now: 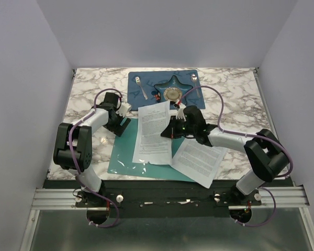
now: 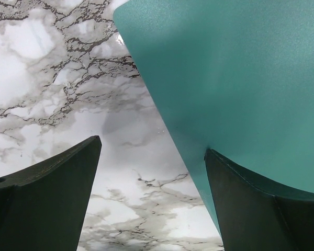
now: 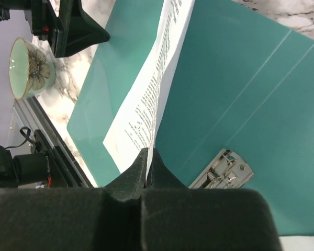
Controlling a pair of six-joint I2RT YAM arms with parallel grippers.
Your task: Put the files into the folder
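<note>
The teal folder lies open on the marble table, its silver clip showing in the right wrist view. My right gripper is shut on the edge of one white printed sheet of the files. The sheet is lifted over the folder, and the jaws pinch its edge. More files lie across the folder's near right corner. My left gripper stands open at the folder's far left corner. In the left wrist view the folder's edge runs by the right finger, with bare marble between the fingers.
A dark blue placemat at the back carries a star dish, a fork and a spoon. A small flower-patterned bowl sits near the table's near edge by the left arm. Walls enclose three sides.
</note>
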